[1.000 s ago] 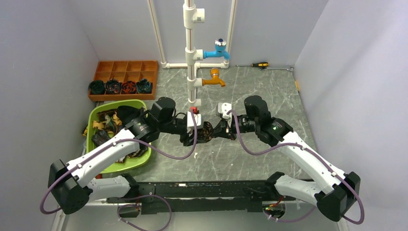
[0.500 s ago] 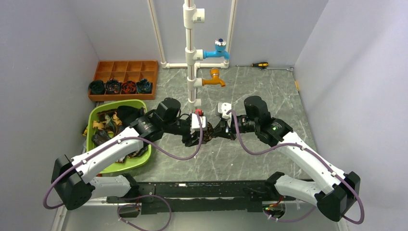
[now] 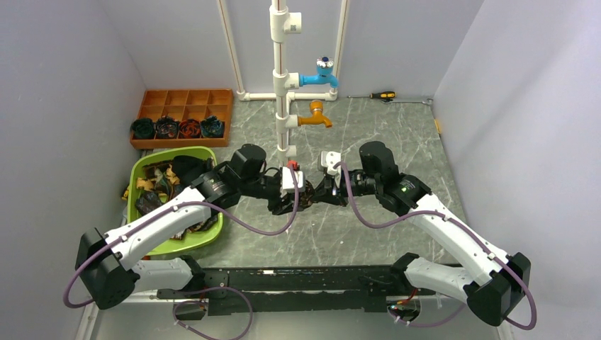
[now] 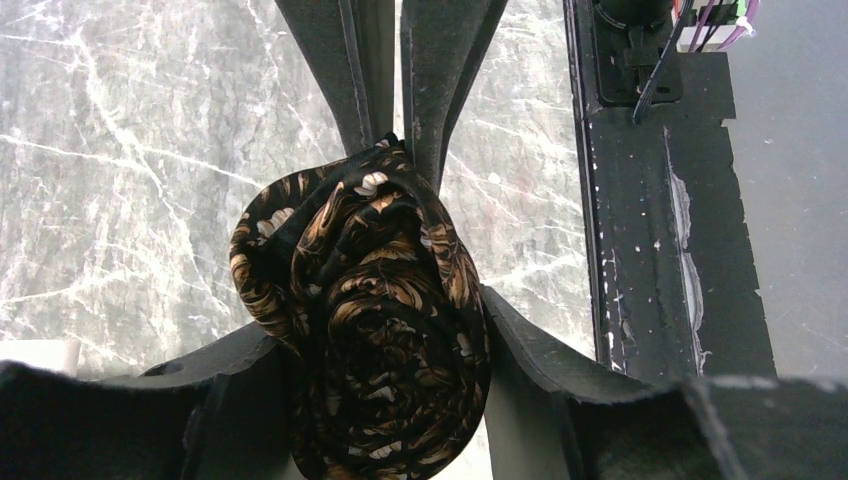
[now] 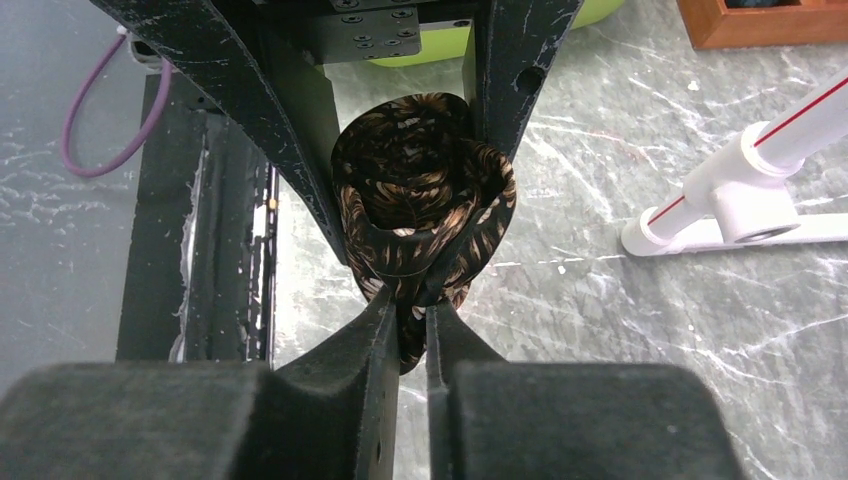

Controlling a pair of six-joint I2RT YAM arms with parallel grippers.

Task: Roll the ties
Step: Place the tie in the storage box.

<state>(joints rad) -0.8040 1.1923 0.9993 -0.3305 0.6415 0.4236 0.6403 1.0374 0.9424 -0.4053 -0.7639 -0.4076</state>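
Near the middle of the grey marbled table (image 3: 397,134), the left hand (image 4: 380,318) is cupping a coiled dark fabric necktie with a mottled brown-and-tan pattern (image 5: 420,215), its half-spread fingers (image 4: 250,380) pressing on both flanks. The right hand (image 5: 410,305) is pinching the coil's outer fold, fingers almost closed.

Blue tap (image 3: 322,73), orange tap (image 3: 315,117), screwdriver (image 3: 383,95)

I'm looking at a grey marbled surface (image 3: 397,142). In the upper left of the frame a wooden compartment tray (image 3: 186,93) sits on it, and just below that a green basin (image 3: 172,153). A white pipe stand (image 3: 281,71) rises at top centre. A screwdriver (image 3: 383,95) lies to its right, by the back wall.
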